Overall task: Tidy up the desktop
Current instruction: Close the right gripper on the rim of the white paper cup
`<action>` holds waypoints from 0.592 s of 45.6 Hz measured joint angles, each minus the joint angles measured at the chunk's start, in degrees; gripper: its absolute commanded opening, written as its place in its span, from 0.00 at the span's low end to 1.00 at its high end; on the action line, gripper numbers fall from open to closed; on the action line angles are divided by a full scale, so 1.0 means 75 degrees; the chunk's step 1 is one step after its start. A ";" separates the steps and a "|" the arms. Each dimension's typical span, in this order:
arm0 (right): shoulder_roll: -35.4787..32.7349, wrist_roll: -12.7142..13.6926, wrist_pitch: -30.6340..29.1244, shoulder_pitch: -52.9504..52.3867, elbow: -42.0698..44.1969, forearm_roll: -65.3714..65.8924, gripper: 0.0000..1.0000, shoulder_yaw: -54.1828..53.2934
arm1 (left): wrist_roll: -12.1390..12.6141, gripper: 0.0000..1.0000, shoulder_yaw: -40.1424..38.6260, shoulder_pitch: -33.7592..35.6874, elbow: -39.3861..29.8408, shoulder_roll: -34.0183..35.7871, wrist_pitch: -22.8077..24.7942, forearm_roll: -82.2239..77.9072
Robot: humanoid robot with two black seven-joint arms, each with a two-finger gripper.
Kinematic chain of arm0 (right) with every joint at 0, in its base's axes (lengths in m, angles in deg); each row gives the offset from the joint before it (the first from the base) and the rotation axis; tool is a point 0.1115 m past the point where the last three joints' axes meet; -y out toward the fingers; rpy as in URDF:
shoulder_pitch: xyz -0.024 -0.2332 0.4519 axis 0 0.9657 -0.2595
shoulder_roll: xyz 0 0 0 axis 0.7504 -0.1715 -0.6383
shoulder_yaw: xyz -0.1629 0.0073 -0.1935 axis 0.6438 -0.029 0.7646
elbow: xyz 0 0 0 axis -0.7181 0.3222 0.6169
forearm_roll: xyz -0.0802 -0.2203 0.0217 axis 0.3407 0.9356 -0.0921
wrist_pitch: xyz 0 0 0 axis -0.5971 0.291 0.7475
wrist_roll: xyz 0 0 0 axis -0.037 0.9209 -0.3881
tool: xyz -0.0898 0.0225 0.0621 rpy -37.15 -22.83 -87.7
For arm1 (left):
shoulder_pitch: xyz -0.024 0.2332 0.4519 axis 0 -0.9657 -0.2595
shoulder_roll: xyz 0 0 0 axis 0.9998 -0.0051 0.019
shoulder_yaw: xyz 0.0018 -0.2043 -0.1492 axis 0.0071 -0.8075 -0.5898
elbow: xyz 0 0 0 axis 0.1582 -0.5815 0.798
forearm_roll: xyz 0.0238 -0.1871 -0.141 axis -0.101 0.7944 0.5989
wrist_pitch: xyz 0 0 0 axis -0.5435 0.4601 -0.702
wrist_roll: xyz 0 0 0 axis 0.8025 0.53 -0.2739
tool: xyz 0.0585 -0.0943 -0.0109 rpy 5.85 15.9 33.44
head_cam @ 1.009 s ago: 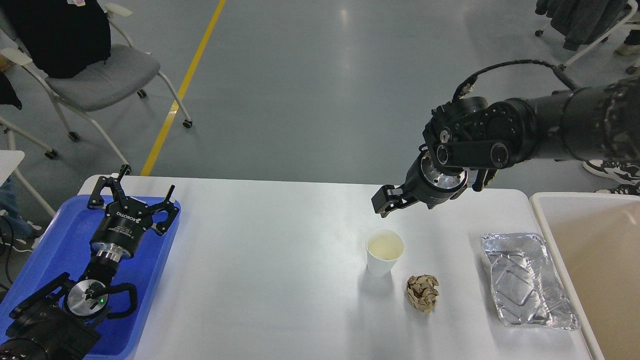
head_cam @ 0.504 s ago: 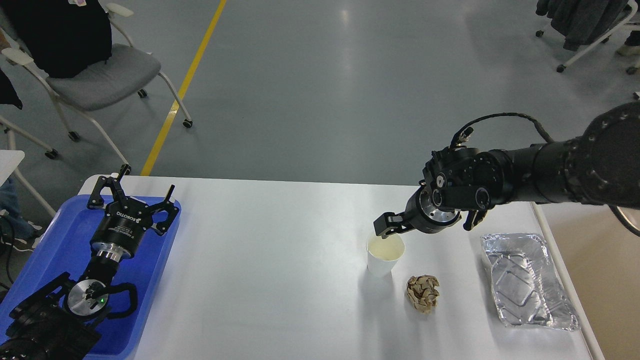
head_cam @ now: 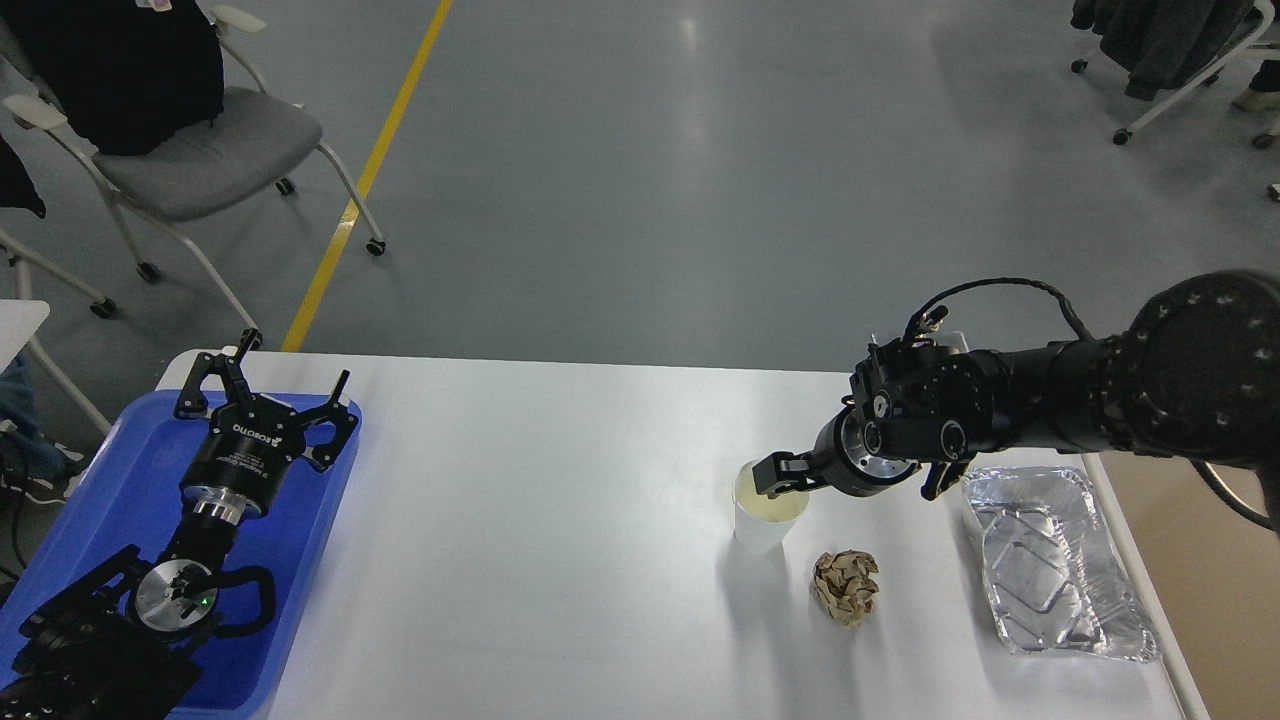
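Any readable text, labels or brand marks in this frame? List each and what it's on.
"ROBOTIQ": white lettering on the black body of the left claw, over the blue tray.
Right claw at the paper cup: no legible marking.
Foil container, crumpled paper ball, desktop: no text visible.

Right end effector [head_cam: 778, 474] at paper cup [head_cam: 766, 515] rim (finger spacing unclear), on desktop [head_cam: 540, 540].

1. Bright, even overhead light; a pale glare streak lies on the grey floor [head_cam: 690, 40].
2. Soft, short shadows fall on the white desk [head_cam: 560, 560].
3. The foil tray [head_cam: 1055, 565] glints; focus seems sharp throughout.
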 measured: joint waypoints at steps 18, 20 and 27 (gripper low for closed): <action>0.0081 0.0002 0.0393 0.0457 0.0281 0.0118 0.64 0.0000 | 0.0000 0.99 0.0000 0.0000 0.0000 0.0000 0.0000 0.0000; 0.0083 0.0001 0.0427 0.0483 0.0308 0.0120 0.61 0.0002 | 0.0000 0.99 0.0000 0.0000 0.0000 0.0000 0.0000 0.0000; 0.0090 0.0001 0.0496 0.0555 0.0383 0.0141 0.02 0.0017 | 0.0000 0.99 0.0000 0.0000 0.0000 0.0000 0.0000 0.0000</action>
